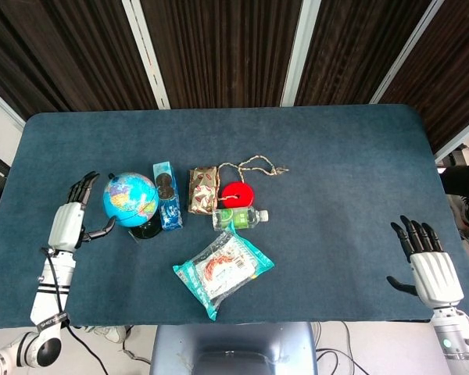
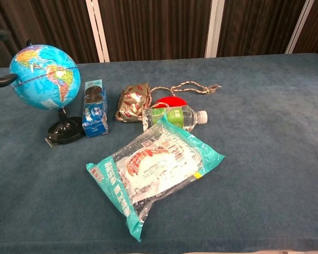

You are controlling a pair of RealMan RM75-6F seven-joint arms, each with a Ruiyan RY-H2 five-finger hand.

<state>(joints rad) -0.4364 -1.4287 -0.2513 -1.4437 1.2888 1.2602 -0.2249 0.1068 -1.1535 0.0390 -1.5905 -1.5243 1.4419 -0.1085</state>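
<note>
Dark panels are standing behind the blue table (image 1: 336, 156); your left hand (image 1: 66, 223) is drawing back from the globe (image 1: 130, 199), fingers apart, not touching; you are needing to move clear of it, hand open

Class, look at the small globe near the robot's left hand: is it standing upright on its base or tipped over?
Upright: the globe stands on its black base, flat on the table.

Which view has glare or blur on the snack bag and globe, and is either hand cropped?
Head view: even light, snack bag sharp with only faint sheen, globe crisp, left hand and right hand fully in frame. Chest view: plastic shows mild white glare, globe has a small highlight, the left hand is cut off at the left edge and soft, and the right hand is absent.
</note>
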